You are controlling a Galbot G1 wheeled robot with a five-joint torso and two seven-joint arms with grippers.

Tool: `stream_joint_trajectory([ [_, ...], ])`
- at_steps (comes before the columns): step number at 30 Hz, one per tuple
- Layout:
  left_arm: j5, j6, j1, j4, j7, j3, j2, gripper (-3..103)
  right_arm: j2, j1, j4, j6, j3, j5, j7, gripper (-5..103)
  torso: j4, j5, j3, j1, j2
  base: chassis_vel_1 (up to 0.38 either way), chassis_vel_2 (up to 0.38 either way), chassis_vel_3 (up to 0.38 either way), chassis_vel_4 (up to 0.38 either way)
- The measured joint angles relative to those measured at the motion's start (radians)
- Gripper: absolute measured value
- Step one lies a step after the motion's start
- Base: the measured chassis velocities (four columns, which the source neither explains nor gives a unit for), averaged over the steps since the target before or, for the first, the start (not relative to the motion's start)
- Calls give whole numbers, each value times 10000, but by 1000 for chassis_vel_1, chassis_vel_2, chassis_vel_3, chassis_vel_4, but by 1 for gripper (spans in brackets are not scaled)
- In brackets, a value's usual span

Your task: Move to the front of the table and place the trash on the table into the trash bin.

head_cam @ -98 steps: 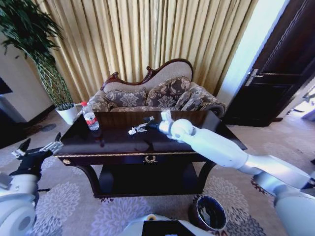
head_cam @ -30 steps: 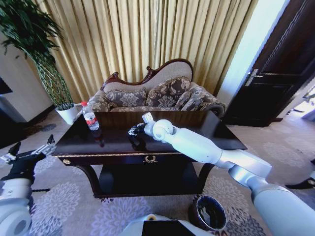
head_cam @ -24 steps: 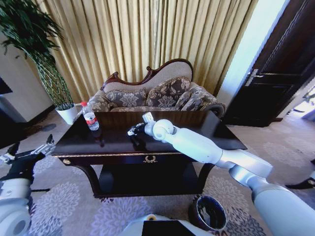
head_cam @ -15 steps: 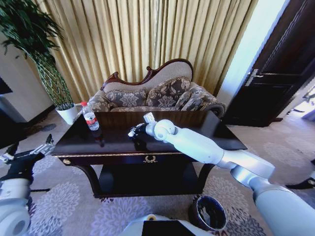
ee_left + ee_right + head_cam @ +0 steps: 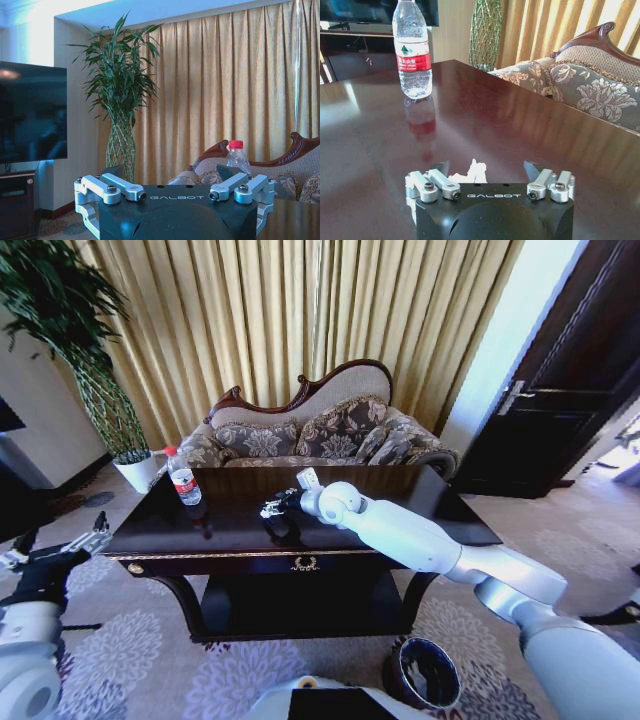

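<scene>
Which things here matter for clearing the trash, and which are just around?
Job:
wide dark-brown glossy wooden table
clear plastic water bottle with red cap
white crumpled paper scrap
round dark maroon trash bin
right gripper

Just around:
patterned sofa
tall green plant
black television

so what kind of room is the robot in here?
Looks like a formal living room or hotel-suite lounge: an ornate carved sofa behind a glossy dark table, floor-length gold curtains, patterned carpet, and a TV beside a tall potted plant.
</scene>
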Motion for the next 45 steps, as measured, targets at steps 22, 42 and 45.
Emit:
stream_joint_trajectory([
  [22, -45, -167, -25, 0, 15, -16, -20, 100, -155, -110, -134, 514, -181, -432, -255, 13, 0, 0, 0, 0, 0, 0, 0, 0, 0],
  [42, -40, -225, -52, 0, 43, -25, -15, 100, -296, -287, 79, 778, 55, -465, -234, 0, 0, 0, 0, 0, 0, 0, 0, 0, 0],
  [45, -41, -224, -81, 0, 42, 27, -14, 100, -328, -309, 96, 926, 101, -451, -217, 0, 0, 0, 0, 0, 0, 0, 0, 0, 0],
])
